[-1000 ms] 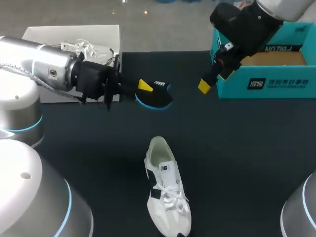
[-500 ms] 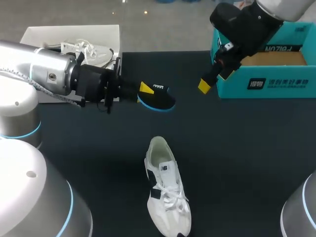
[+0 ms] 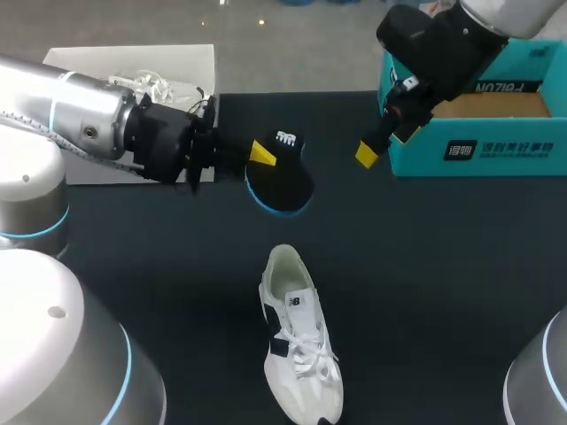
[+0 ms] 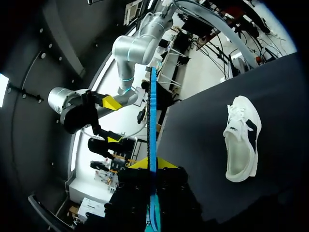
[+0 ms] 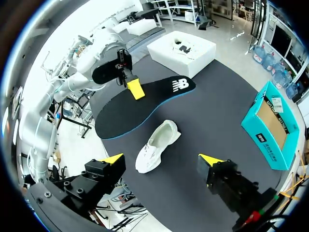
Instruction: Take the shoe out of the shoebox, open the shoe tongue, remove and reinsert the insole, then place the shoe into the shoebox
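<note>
Pinching the insole (image 3: pixel 282 181) above the surface (image 3: pixel 443 292) at upper centre, the left end effector (image 3: pixel 257 152) holds it clear of the shoe (image 3: pixel 299 341), which lies at lower centre. Reinserting and boxing are left to do — the right end effector (image 5: pixel 161 159) hangs spread and empty by the shoebox (image 3: pixel 496 155) at upper right.

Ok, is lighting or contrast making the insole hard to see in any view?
Head view: the black insole nearly merges with the dark table; only its blue edge and white logo mark it. Right wrist view: it stands out clearly against the greyer table. Left wrist view: it shows edge-on, a thin blue line. The white shoe stands out.
</note>
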